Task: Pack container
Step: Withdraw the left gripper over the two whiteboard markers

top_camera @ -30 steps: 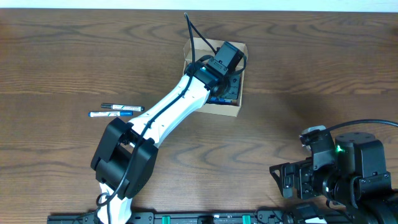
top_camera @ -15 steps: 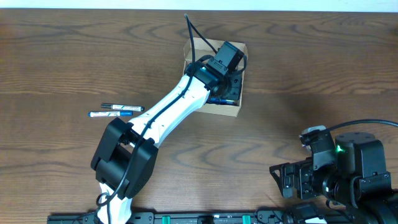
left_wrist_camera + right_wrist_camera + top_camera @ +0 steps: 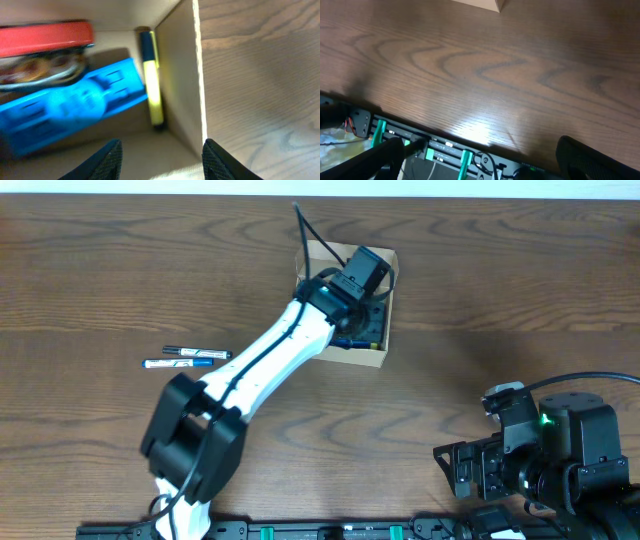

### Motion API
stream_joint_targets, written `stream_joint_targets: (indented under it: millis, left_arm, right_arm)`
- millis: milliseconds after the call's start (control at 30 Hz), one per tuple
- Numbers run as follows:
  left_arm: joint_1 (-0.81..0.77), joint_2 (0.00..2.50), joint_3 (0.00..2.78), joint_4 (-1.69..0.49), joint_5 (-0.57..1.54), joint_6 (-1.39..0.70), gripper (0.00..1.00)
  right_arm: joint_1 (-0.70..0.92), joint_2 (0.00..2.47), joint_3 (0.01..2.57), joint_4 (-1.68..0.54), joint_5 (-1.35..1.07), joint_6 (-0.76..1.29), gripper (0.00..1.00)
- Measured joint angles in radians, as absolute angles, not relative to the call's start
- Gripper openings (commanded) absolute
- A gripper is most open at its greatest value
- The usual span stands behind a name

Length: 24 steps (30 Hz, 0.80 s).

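Left hand hangs right over the open box, jaws about half apart and nothing between them, looking down inside at a slant. The right hand sits parked at the near right corner, spread wide and empty, well away from everything.

The brown wooden table carries the box at the far middle, lid flap up. Inside lie a blue packet slanted across the floor, a red-topped thing at the back, too blurred to name, and a yellow pen tucked lengthwise against the side wall.

Packing looks unfinished. Two pens wait out on the bare wood, one just above the other, side by side. From the left hand they lie well off to the left and a little nearer the robot, long axes running left to right across the table. The left arm is plainly the closer one. I'd expect it to lift clear, swing left, and turn its jaws across those barrels.
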<state>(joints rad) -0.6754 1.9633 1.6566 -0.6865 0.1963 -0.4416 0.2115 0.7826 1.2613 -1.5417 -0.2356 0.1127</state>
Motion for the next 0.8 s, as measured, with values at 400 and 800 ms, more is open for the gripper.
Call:
stream_joint_targets:
  millis: [400, 800]
  left_arm:
    - [-0.45, 1.505, 1.66, -1.146, -0.187, -0.692, 0.55]
    - [0.014, 1.519, 1.444, -1.106, -0.088, -0.924, 0.48]
  right_arm:
    - [0.212, 0.783, 1.261, -1.542, -0.236, 0.113, 0.99]
    - [0.212, 0.783, 1.261, -1.542, -0.236, 0.113, 0.99]
